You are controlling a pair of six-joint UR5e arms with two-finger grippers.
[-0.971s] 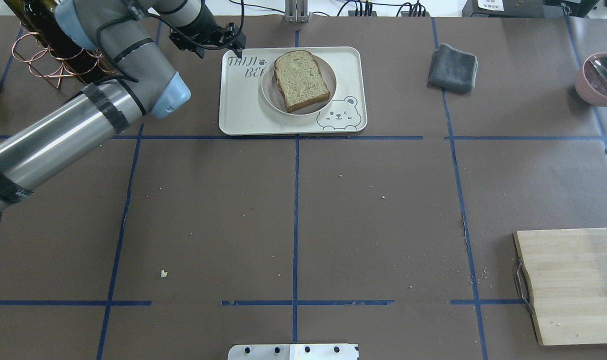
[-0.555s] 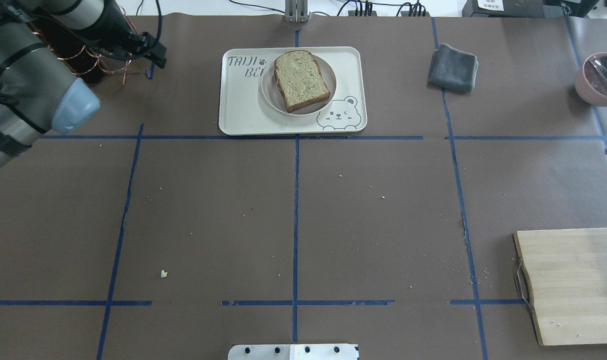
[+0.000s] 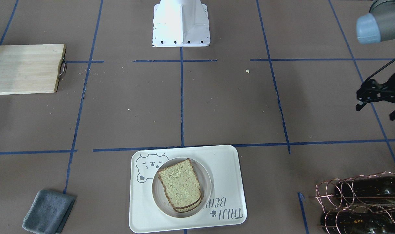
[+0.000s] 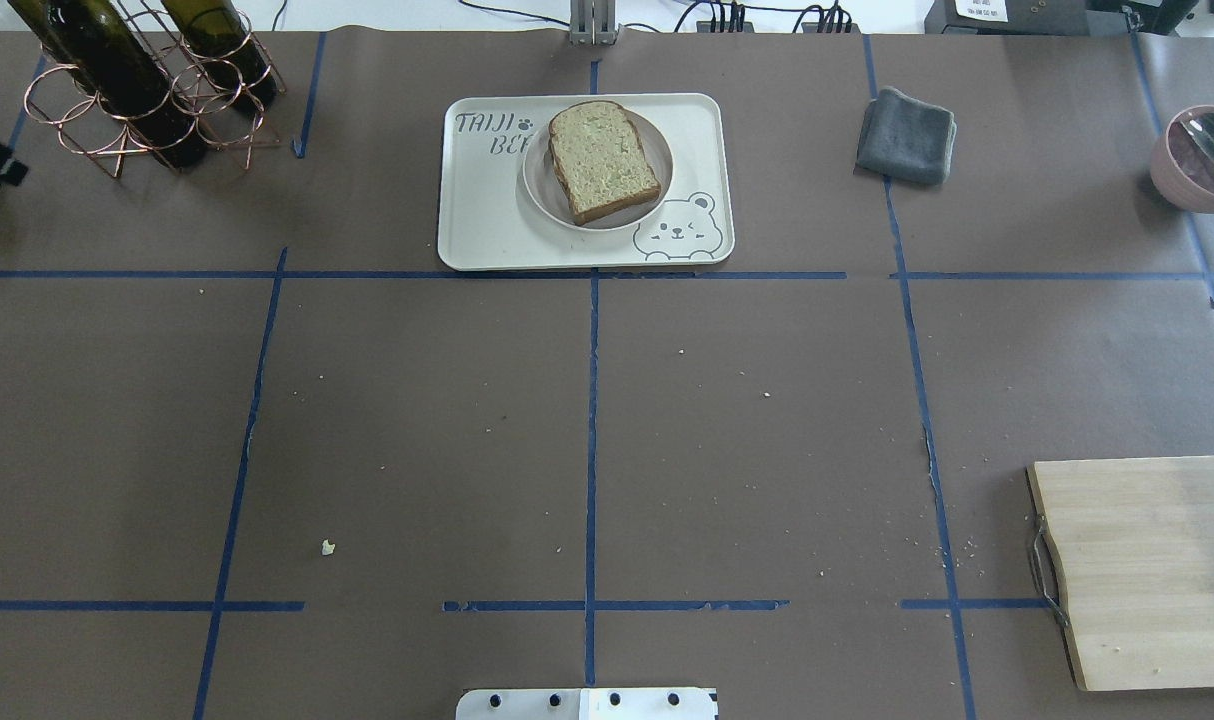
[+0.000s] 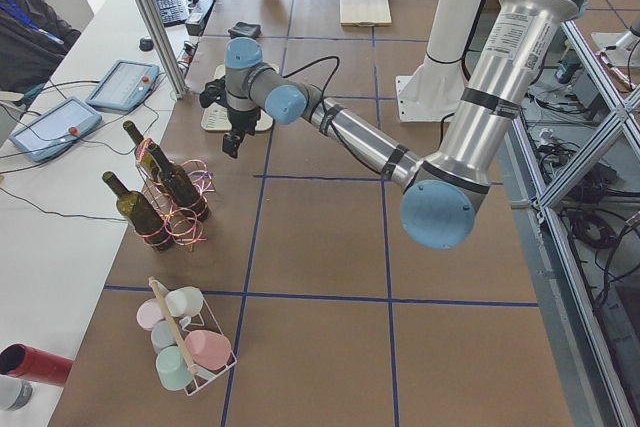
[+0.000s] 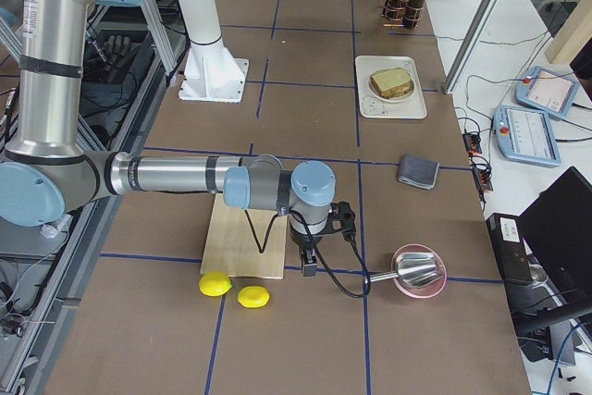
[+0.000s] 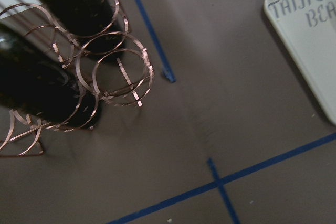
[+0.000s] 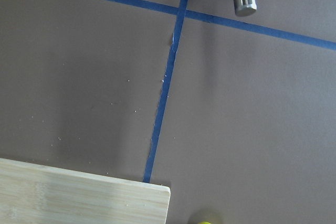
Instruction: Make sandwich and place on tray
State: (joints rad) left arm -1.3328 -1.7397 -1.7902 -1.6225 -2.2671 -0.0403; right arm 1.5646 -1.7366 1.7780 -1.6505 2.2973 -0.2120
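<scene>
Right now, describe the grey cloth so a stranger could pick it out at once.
Find the cream tray with the bear drawing at the table's far side. To its right in the overhead view lies the cloth: the only soft, folded, dark grey thing.

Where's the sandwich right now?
In the overhead view, the sandwich sits on the round plate on the tray, at the table's far centre, left of the grey cloth.

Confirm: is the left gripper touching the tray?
Apart. Front-facing view: left gripper hangs at the right edge, bare table between it and the tray.
</scene>
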